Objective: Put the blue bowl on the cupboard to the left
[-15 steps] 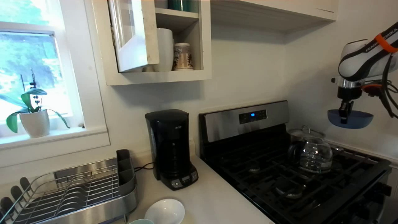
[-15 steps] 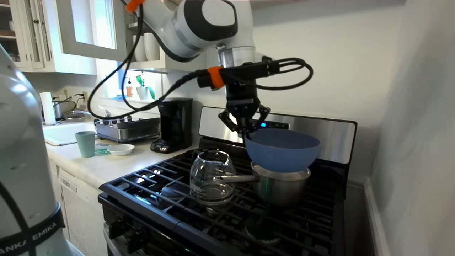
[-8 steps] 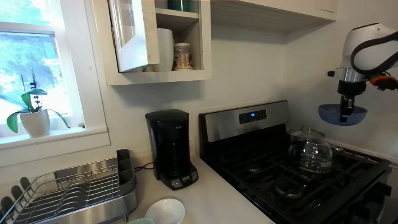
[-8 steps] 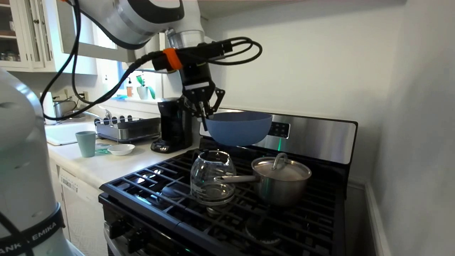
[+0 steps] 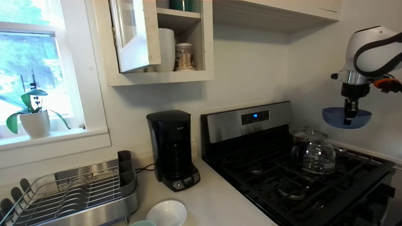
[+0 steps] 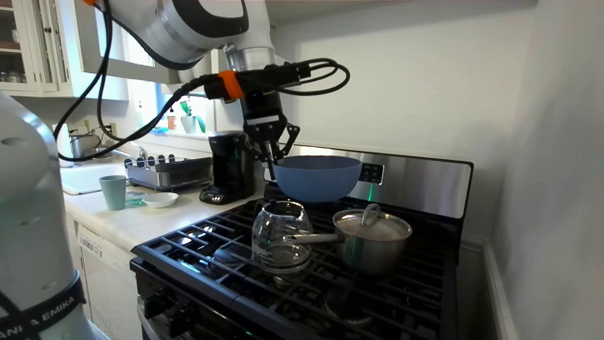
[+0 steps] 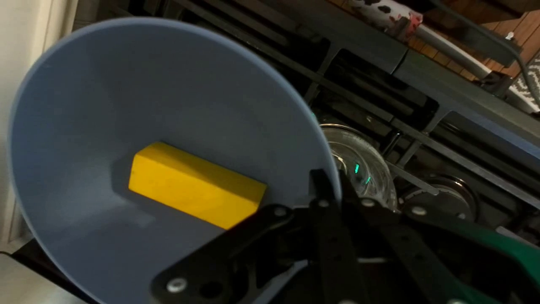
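- The stove (image 5: 333, 197), black with open grates, carries a lidded steel pot (image 6: 373, 245) and a clear glass kettle (image 6: 273, 231), standing near each other.
- To its left in both exterior views is the cupboard (image 5: 220, 201), a low unit with a pale, flat top; a white bowl (image 6: 160, 200) sits there.
- The robot arm (image 6: 165, 33) reaches over the stove. The step in hand looks like carrying: the blue bowl (image 6: 318, 179) is lifted but not yet over the cupboard. The next move probably calls for a level swing toward the cupboard, high enough to clear the kettle, then a gentle lowering before letting go.
- The blue bowl hangs in the air over the stove, touching neither pot nor kettle. It is round, plain and smooth, a muted blue, roughly level, its sides curving in to a narrower base.
- The gripper (image 7: 336, 188) has its jaws pinched on one side of the bowl's rim, one finger inside, one outside.
- A long yellow block (image 7: 196, 185) lies in the bottom of the bowl, seen in the wrist view; it may slide if tipped.
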